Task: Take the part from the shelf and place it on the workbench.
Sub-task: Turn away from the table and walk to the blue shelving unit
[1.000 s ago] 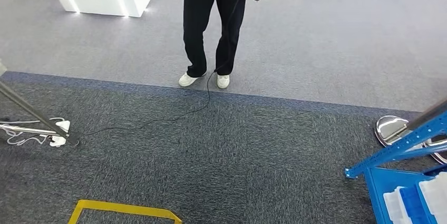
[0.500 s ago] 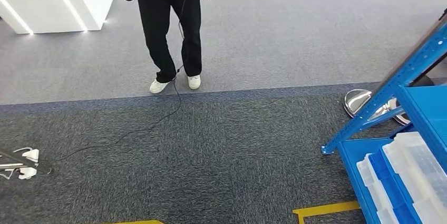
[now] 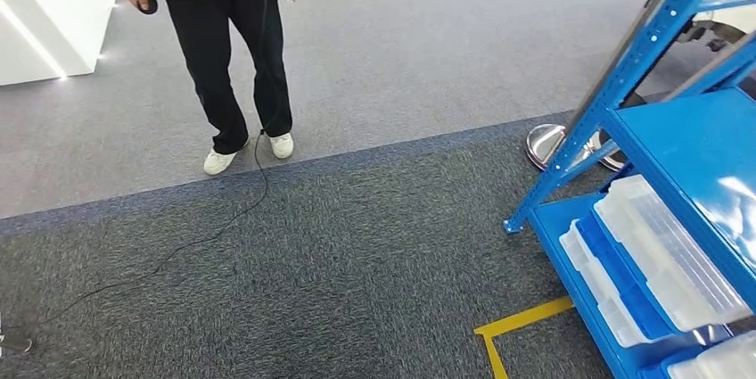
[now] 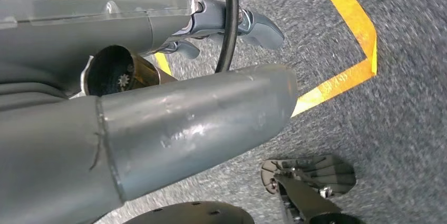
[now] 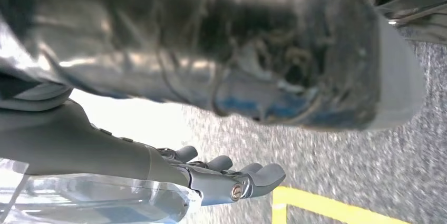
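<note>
A blue metal shelf (image 3: 691, 143) stands at the right of the head view. On its lower level lie clear plastic boxes (image 3: 664, 250) beside a blue tray (image 3: 620, 272); what they contain I cannot make out. My left hand (image 4: 232, 21) hangs over the grey carpet with its fingers loosely apart, nothing in them, and a black cable crosses in front. My right hand (image 5: 221, 174) also hangs over the carpet, fingers stretched out and holding nothing.
A person (image 3: 223, 49) in black trousers stands ahead at the left, a dark controller in each hand, and a black cable (image 3: 178, 245) trails across the carpet. Yellow floor tape (image 3: 521, 318) runs near the shelf's foot. A chrome round base (image 3: 548, 143) sits behind the shelf post.
The camera has swung to the right: the person and white block slid left in the picture, and the blue shelf with its boxes came much further into view.
</note>
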Tool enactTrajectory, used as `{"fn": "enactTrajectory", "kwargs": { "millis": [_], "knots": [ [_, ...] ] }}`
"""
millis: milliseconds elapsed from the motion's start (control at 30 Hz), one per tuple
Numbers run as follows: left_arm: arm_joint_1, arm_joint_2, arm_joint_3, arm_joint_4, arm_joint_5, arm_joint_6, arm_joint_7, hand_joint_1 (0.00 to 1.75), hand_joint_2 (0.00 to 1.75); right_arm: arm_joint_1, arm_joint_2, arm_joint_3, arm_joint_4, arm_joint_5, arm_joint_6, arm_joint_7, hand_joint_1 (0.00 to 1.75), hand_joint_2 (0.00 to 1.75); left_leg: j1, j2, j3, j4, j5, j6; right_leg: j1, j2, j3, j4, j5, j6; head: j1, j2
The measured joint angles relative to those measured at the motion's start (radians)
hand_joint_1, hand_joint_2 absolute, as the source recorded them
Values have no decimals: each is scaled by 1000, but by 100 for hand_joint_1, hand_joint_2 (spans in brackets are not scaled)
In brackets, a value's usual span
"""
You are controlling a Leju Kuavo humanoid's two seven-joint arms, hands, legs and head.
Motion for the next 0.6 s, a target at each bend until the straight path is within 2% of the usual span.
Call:
{"fn": "enactTrajectory", "kwargs": {
  "millis": [33, 67, 100, 133, 167, 200, 233, 300, 333, 400, 433, 467, 500, 533, 567, 600],
  "knots": [
    [0, 0, 0, 0, 0, 0, 1, 0, 0, 0, 0, 0, 0, 1, 0, 0, 0, 0, -1, 16, -1, 1, 0, 0, 0, -3, -4, 17, 1, 1, 0, 0],
    [0, -1, 0, 0, 0, 0, 3, 0, 0, 1, -1, -1, 0, 2, 0, 0, 0, 0, -1, 30, -2, 1, -1, -2, 0, -8, 14, -7, 19, 2, 0, 0],
    [-1, -2, 0, 0, 0, -1, 4, 0, 0, 1, -2, -1, 0, 2, 0, 0, 0, 0, -1, 42, -1, 2, -3, -4, 0, -19, 51, -66, 50, 1, 0, 0],
    [-1, -3, 0, 0, 0, -2, 5, 0, 0, 1, -4, -2, 0, 2, 1, 1, 0, 0, -3, 53, 1, 5, -6, -7, 2, -43, 94, -141, 75, -2, 0, 0],
    [-2, -4, 0, 0, 0, -3, 5, 0, 0, -1, -5, -2, 0, 2, 1, 2, 0, 0, -5, 63, 2, 8, -10, -13, 4, -62, 128, -204, 95, -8, 0, 0],
    [-2, -5, 0, 0, -1, -4, 6, 0, 0, -2, -6, -3, 0, 1, 1, 3, 0, 0, -8, 72, 3, 11, -13, -18, 7, -75, 149, -243, 104, -15, 0, 0],
    [-3, -5, 0, 0, -1, -4, 6, 0, 0, -3, -6, -5, 0, -2, 0, 3, 0, 0, -10, 80, 5, 13, -16, -24, 11, -80, 155, -259, 104, -23, -1, 0],
    [-5, -6, 0, 0, -2, -4, 9, 0, 0, -2, -8, -10, 0, -7, -1, 4, 0, 0, -10, 94, 11, 13, -20, -35, 12, -58, 154, -260, 107, -36, -1, 0],
    [-6, -7, 0, 0, -2, -4, 12, 0, 0, -1, -8, -13, 0, -8, -2, 4, 0, 0, -8, 82, 12, 18, -27, -41, 10, -48, 155, -262, 110, -42, -1, 0],
    [-6, -7, 0, 0, -6, -5, 20, 0, 0, -2, -11, -19, 0, -8, -4, 4, 0, 0, -3, 28, -10, 76, -71, -52, 6, -27, 156, -267, 116, -54, -1, 0],
    [-5, -7, 0, 0, -8, -6, 24, 0, 0, -4, -12, -21, 0, -8, -5, 4, 0, 0, -2, -1, -36, 134, -105, -55, 5, -16, 155, -268, 118, -58, -1, 0],
    [-3, -7, 0, 0, -10, -6, 27, 0, 0, -5, -13, -22, 0, -8, -6, 4, 0, 0, -1, -15, -67, 201, -138, -55, 6, -3, 153, -267, 119, -60, -1, 0],
    [0, -7, 0, 0, -10, -6, 31, 0, 0, -7, -14, -23, 0, -8, -6, 4, 0, 0, -1, -20, -95, 259, -157, -55, 8, 11, 151, -266, 120, -61, -1, 0],
    [2, -7, 0, 0, -11, -7, 33, 0, 0, -7, -14, -24, 0, -8, -6, 3, 0, 0, -1, -21, -111, 288, -156, -53, 9, 26, 151, -265, 120, -62, -1, 0],
    [3, -7, 0, 0, -11, -7, 34, 0, 0, -6, -15, -25, 0, -9, -6, 1, 0, 0, -1, -23, -111, 282, -136, -50, 10, 41, 151, -263, 120, -62, -1, 0],
    [3, -7, 0, 0, -11, -7, 35, 0, 0, -6, -16, -27, 0, -12, -7, -1, 0, 0, -1, -29, -95, 240, -101, -45, 11, 56, 151, -261, 120, -62, -1, 0]
  ]
}}
